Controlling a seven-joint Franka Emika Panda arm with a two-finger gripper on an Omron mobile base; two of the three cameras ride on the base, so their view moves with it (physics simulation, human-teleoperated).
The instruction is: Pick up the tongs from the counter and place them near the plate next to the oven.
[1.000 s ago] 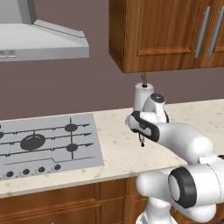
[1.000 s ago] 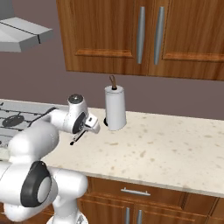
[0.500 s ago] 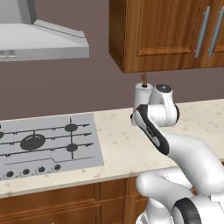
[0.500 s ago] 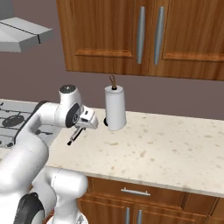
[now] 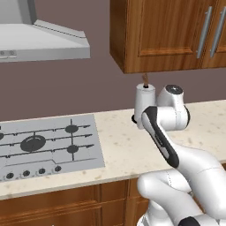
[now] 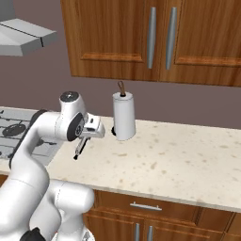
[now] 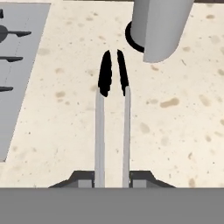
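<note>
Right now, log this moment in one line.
gripper: shut on tongs | tongs: lifted above counter | near: paper towel roll | plate: unseen

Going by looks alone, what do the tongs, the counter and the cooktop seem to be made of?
The tongs: likely brushed metal, with pale silvery arms; their black ends look like rubber or plastic. The counter: beige with brown speckles, suggesting polished stone, possibly laminate. The cooktop: a flat matte grey panel, probably steel, with dark burner grates that look like cast iron.
</note>
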